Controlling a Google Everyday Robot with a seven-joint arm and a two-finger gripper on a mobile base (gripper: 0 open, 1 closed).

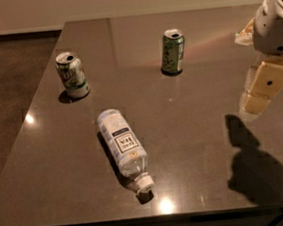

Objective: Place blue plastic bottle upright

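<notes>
Blue plastic bottle [122,143] lay on side near front of dark surface [209,143], cap toward front edge. Claw [261,87] hovered well apart at right; fully open. Grasp, uprighting not yet done.

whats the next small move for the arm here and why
Probably swing the end effector left and down toward the blue plastic bottle. The bottle lies on its side near the front edge of the table, white cap toward the camera. The end effector hangs over the table's right side, well apart from it.
</notes>
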